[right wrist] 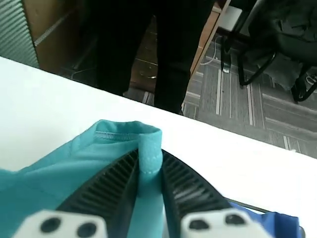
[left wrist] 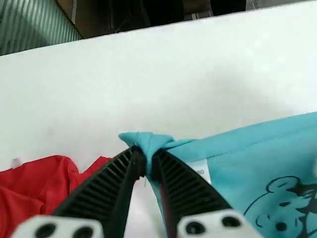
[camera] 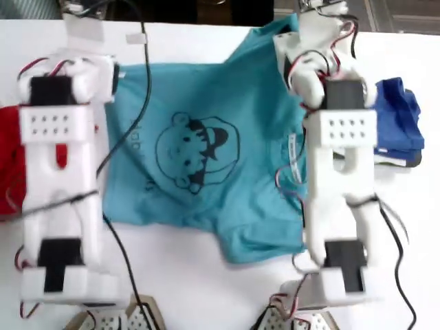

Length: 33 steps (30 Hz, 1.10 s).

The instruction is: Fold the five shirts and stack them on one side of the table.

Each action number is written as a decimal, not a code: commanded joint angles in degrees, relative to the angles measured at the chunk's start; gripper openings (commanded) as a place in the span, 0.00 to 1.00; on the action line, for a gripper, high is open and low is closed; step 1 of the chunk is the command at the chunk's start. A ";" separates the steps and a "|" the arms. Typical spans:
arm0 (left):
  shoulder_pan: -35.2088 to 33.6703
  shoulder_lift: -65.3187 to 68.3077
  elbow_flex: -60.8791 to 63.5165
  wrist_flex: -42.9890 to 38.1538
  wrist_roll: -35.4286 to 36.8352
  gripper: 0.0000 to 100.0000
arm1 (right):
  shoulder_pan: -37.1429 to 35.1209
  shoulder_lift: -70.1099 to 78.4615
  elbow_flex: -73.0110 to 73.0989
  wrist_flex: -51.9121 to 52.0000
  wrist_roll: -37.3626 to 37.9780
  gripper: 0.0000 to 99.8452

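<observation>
Left wrist view: ribbed black left gripper (left wrist: 146, 166) pinches bunched teal shirt (left wrist: 247, 153).

A spread shirt (camera: 199, 165) lies in the middle of the table (camera: 192, 289), between the two arms. The left gripper (left wrist: 147, 161) pinches its far left corner, the right gripper (right wrist: 150, 163) its far right corner. A bunched shirt (camera: 8, 158) lies left of the spread shirt, and a folded pile (camera: 399, 124) sits to its right.

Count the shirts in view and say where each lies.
3. The teal shirt lies spread in the middle, pinched by the left pincer and right pincer. The red shirt is beside the left arm, the blue shirt beside the right arm. More may be hidden.
</observation>
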 commanded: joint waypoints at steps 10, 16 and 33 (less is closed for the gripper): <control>0.62 21.01 -28.44 0.79 -1.67 0.03 | 1.10 21.32 -22.68 -2.68 0.26 0.02; 0.88 34.90 -34.15 2.55 -1.41 0.03 | 0.75 29.32 -23.47 0.04 -0.18 0.02; 1.76 51.96 -47.52 21.45 -1.85 0.03 | 0.66 39.52 -23.47 9.89 -0.18 0.02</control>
